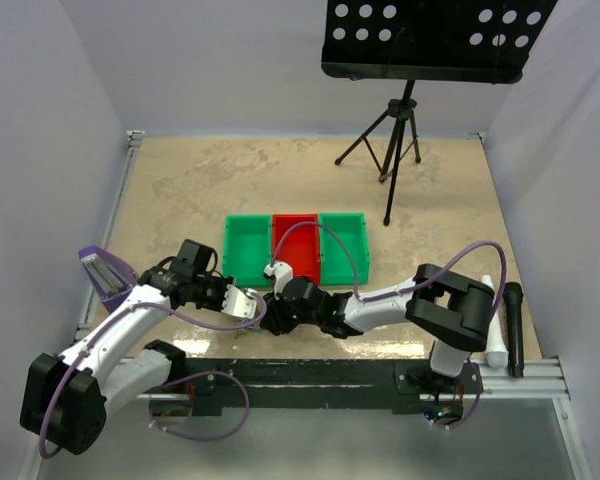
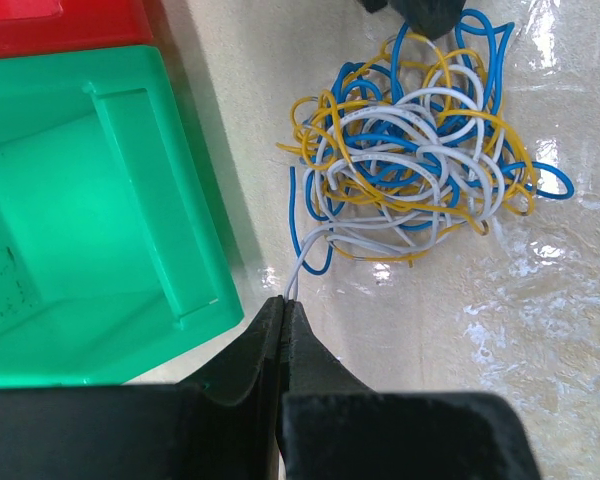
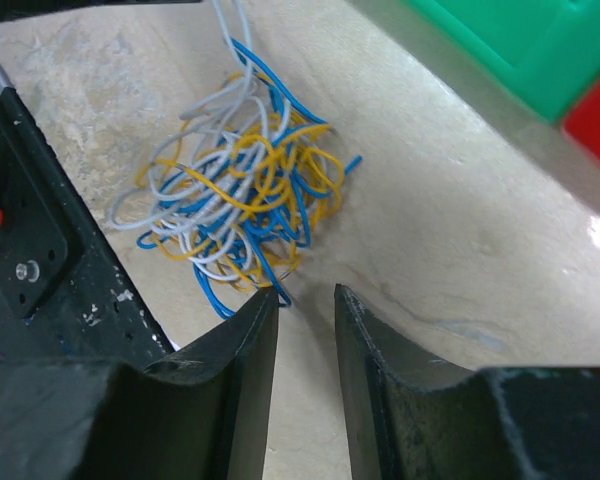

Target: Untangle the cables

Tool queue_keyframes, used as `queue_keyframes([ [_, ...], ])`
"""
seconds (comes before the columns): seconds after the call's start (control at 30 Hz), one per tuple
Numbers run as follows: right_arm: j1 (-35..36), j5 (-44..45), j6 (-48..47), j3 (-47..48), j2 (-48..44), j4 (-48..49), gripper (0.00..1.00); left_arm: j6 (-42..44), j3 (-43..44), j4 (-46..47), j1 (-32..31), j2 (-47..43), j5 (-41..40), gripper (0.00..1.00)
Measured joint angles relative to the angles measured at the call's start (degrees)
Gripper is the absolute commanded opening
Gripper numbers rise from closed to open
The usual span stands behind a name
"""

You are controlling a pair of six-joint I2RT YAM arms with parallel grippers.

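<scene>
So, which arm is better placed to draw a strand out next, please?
Left: the left gripper is shut on a white cable; the right gripper stands open beside the tangle.

You see blue, yellow and white thin cables (image 2: 420,150), a green plastic bin (image 2: 80,220), a red plastic bin (image 2: 40,25), mottled beige table (image 2: 540,330).

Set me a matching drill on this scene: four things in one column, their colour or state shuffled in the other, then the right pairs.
Column A
1. left hand
2. right hand
3. cable tangle
4. middle bin of the row of three

Column B
a. red
b. open, jaws apart
c. shut on a white cable
d. blue, yellow and white loops in one heap

Pairs: 1-c, 2-b, 3-d, 4-a
</scene>
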Motion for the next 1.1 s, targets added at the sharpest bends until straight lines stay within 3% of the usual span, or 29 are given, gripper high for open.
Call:
queue_keyframes([
  [0.2, -0.1, -2.3, -1.6, 1.4, 1.2, 0.7, 0.3, -0.1, 0.0, 0.0, 0.0, 0.5, 0.0, 0.0],
  [0.43, -0.1, -2.9, -2.4, 1.9, 1.8, 0.8, 0.11, -0.6, 0.0, 0.0, 0.0, 0.7, 0.0, 0.0],
  [0.5, -0.2, -2.9, -2.4, 2.5, 2.7, 0.8, 0.0, -1.0, 0.0, 0.0, 0.0, 0.7, 0.0, 0.0],
  [0.83, -0.2, -1.0, -1.7, 3.3, 2.9, -0.7, 0.0, -1.4, 0.0, -0.1, 0.0, 0.7, -0.2, 0.0],
  [1.1, -0.2, 9.6, 5.0, 0.0, -8.9, -9.6, 0.0, -3.0, 0.3, -0.5, 0.0, 0.1, -3.0, 0.0],
])
